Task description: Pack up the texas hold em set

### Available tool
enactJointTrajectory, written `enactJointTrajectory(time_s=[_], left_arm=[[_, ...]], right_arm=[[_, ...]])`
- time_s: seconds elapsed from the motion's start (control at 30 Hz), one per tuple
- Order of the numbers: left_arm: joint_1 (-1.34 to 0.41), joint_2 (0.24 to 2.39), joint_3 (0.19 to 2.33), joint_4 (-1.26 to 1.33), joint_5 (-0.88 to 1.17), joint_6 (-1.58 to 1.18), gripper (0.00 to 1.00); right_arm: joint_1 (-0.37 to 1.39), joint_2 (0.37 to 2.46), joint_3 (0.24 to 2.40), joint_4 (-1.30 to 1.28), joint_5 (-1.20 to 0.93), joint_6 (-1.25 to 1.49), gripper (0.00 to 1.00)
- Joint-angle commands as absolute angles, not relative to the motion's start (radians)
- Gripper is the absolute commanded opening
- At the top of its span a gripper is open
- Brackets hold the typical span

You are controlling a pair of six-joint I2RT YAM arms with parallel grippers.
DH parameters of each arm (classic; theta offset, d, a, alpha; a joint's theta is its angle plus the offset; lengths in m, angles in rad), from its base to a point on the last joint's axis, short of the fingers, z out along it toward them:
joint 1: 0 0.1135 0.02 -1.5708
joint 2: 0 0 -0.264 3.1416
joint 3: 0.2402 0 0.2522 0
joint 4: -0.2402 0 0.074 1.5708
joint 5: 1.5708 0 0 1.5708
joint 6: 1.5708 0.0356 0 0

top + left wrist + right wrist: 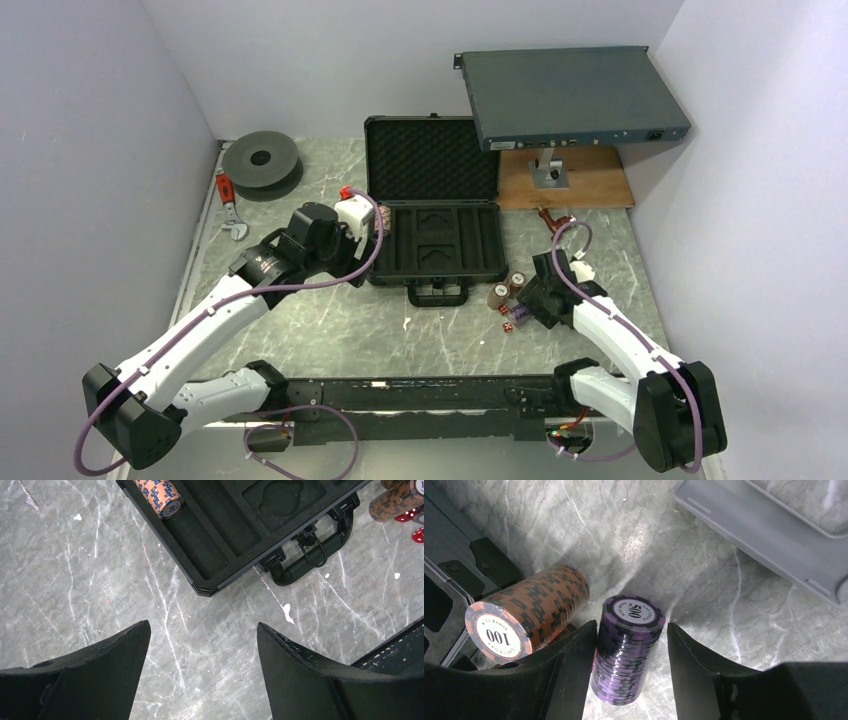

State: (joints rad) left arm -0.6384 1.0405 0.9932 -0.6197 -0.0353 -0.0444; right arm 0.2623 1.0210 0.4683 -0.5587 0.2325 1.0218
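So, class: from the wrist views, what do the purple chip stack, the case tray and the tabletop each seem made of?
Purple chip stack: likely clay or plastic composite, smooth, slight sheen on edges.
Case tray: looks like felt-flocked foam, matte black, no glints.
Tabletop: marble-look grey, white veins; stone or laminate, unclear.

Chip stacks [505,292] right of briefcase [436,240]

brown chip stack [161,497]: cropped at top | red dice [419,534]: cropped at right
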Motion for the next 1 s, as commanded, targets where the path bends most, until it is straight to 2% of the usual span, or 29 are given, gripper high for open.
enactJointTrajectory(time_s=[0.0,0.1,0.2,0.33,0.5,0.67,0.97], left_arm=[[-0.643,1.038,1.025,-0.632,-0.043,-0.031,0.84],[-0.642,1.037,1.025,-0.634,-0.041,-0.031,0.83],[-0.643,1.034,1.025,-0.632,-0.046,-0.031,0.84],[-0.642,1.034,1.025,-0.634,-0.046,-0.031,0.83],[-0.643,1.035,1.025,-0.635,-0.044,-0.031,0.83],[-0.643,1.035,1.025,-0.635,-0.046,-0.030,0.83],[-0.644,1.039,1.026,-0.637,-0.044,-0.030,0.83]], right_arm=[[0.258,1.023,0.454,-0.516,0.223,0.992,0.55],[0.257,1.023,0.454,-0.501,0.211,0.965,0.51],[0.258,1.009,0.460,-0.517,0.220,0.958,0.33],[0.258,0.987,0.467,-0.529,0.229,0.947,0.30],[0.258,0.992,0.474,-0.539,0.237,0.913,0.36],[0.258,1.017,0.468,-0.520,0.208,0.899,0.51],[0.258,1.019,0.466,-0.504,0.207,0.888,0.56]])
